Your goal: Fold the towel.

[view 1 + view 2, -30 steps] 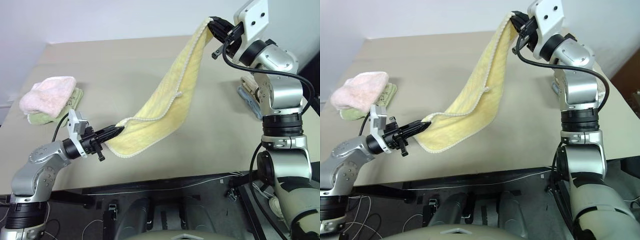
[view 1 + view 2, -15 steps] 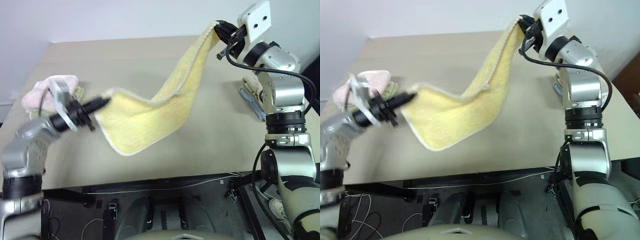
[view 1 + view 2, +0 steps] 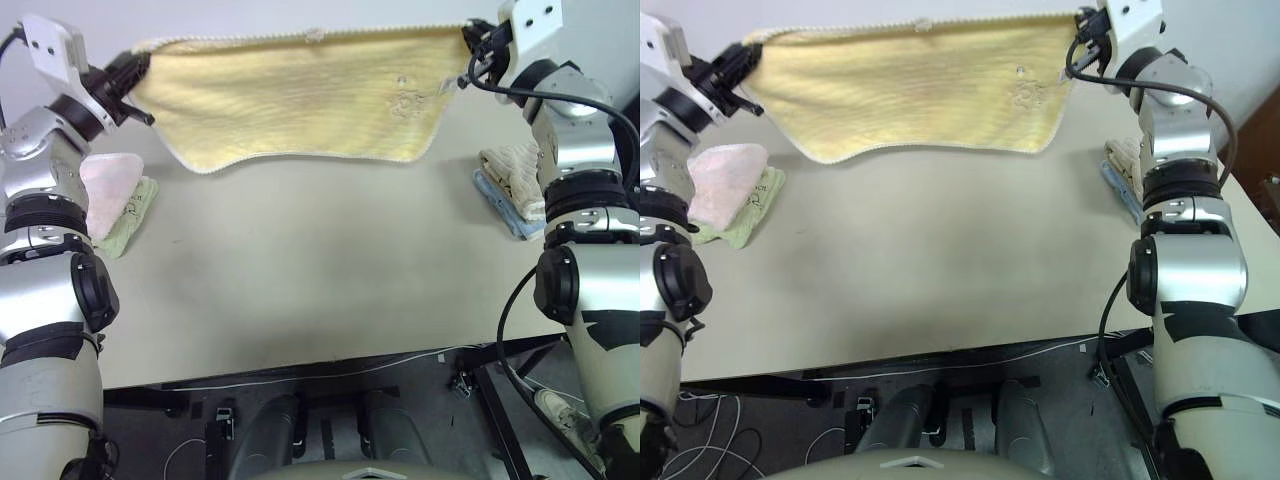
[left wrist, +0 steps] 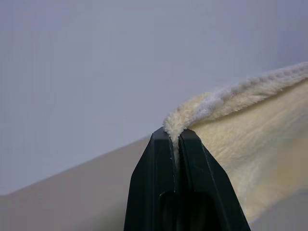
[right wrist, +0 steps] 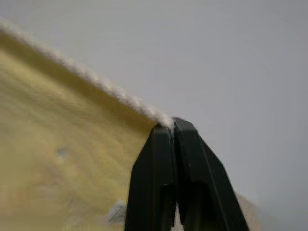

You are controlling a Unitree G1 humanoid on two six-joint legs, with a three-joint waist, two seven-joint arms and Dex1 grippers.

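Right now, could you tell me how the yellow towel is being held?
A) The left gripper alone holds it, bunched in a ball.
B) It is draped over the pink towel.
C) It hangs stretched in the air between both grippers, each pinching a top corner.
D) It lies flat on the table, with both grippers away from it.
C: the towel is spread above the table, its top corners pinched by the left gripper and the right gripper.

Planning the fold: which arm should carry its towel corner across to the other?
Probably left. Both pincers, left and right, are shut on corners of the towel; the embroidered motif sits nearer the right, so the left brings plain cloth over.
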